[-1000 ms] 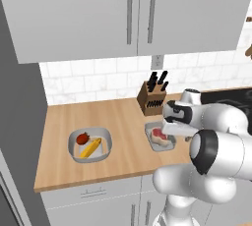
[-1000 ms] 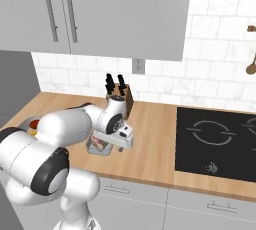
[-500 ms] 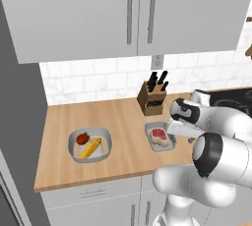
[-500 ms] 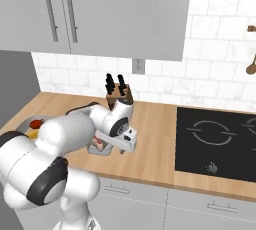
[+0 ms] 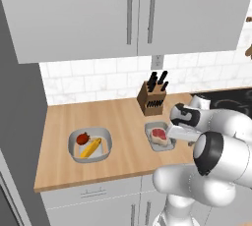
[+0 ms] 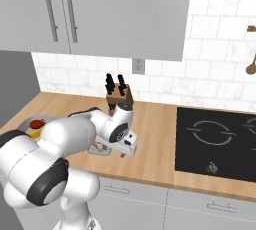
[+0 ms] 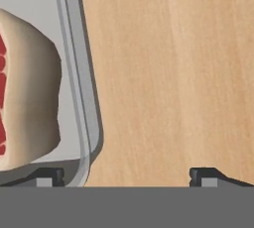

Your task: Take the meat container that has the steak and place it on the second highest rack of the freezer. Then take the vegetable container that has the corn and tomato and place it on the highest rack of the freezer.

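Steak (image 5: 159,134) lies in a small grey tray (image 5: 152,127) on the wooden counter (image 5: 123,117), toward the front edge and just ahead of the knife block (image 5: 153,97) that stands by the tiled wall. Seen close from the hand, the meat (image 7: 20,88) shows a red centre and a pale fatty rim, and the tray's raised lip (image 7: 82,83) runs beside it with bare wood on the other side.

The gripper (image 7: 126,175) is low over the tray's right rim, jaws spread wide apart, one fingertip (image 7: 47,175) over the tray's inside and the other out over the counter, so the lip sits between them. Nothing is held. From the left base camera the white hand (image 5: 182,127) covers the tray's right edge; from the right base camera the arm's bulk hides most of the tray.

Further toward the counter's left end, well apart from the meat, a second, rounder grey tray (image 5: 103,154) carries a yellow corn cob (image 5: 91,148) and a red tomato (image 5: 82,137), the two lying just beside each other. A black hob (image 6: 220,141) occupies the counter's right end.
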{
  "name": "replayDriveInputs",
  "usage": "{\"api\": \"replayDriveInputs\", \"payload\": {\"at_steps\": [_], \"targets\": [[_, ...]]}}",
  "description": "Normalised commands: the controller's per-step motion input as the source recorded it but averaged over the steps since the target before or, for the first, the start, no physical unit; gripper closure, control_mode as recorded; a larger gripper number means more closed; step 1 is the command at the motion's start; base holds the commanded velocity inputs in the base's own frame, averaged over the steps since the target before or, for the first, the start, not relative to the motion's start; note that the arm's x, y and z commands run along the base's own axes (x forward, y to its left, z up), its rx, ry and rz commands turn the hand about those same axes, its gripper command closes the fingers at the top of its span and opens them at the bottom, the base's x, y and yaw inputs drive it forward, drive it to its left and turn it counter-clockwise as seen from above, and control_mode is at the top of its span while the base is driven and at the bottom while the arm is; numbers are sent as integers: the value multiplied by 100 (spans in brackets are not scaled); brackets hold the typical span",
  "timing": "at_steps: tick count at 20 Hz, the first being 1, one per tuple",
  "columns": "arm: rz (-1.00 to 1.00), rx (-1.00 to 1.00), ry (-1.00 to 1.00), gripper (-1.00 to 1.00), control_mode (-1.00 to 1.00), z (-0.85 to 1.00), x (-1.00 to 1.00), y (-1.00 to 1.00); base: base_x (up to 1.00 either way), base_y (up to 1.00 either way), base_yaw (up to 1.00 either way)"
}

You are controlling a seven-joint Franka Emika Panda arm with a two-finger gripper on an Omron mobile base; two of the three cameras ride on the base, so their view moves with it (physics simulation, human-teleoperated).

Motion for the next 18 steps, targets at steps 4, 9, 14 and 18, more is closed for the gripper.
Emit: {"api": "replayDriveInputs", "payload": {"at_steps": [4, 9, 14, 18], "targets": [[0, 0, 2, -100, -100, -28, 6, 0, 0, 0, 0], [0, -1, 4, -100, -100, -54, 0, 9, 0, 0, 0], [0, 0, 0, -100, -100, -2, 0, 30, 0, 0, 0], [0, -3, 0, -100, -100, -9, 0, 36, 0, 0, 0]]}}
